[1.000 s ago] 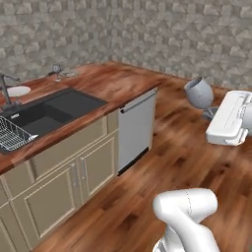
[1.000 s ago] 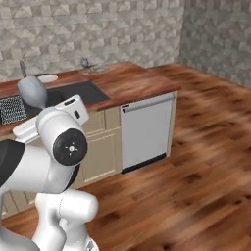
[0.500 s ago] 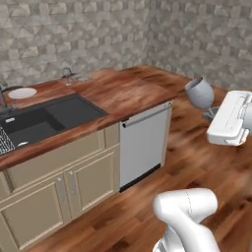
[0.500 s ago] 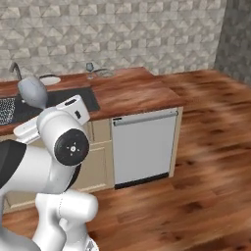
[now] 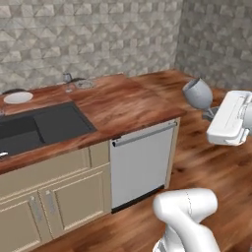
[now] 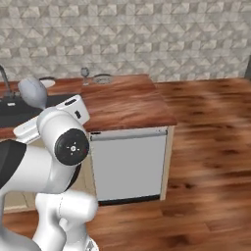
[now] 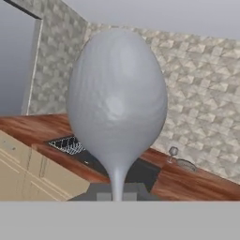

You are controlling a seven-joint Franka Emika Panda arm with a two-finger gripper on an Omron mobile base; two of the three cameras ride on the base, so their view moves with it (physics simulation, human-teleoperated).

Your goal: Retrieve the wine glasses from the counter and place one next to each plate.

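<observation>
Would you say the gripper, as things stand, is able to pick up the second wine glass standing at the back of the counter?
Probably not. The gripper is shut on a wine glass, held out over the floor, well away from the second wine glass by the grey plate on the counter.

The arm [image 6: 59,166] is glossy white, built of thick rounded tube segments. One joint [image 6: 71,146] carries a round dark cap with a small pale mark at its centre, and a dark band shows at the shoulder edge. The hand housing [image 5: 229,118] is a smooth white rounded block.
</observation>
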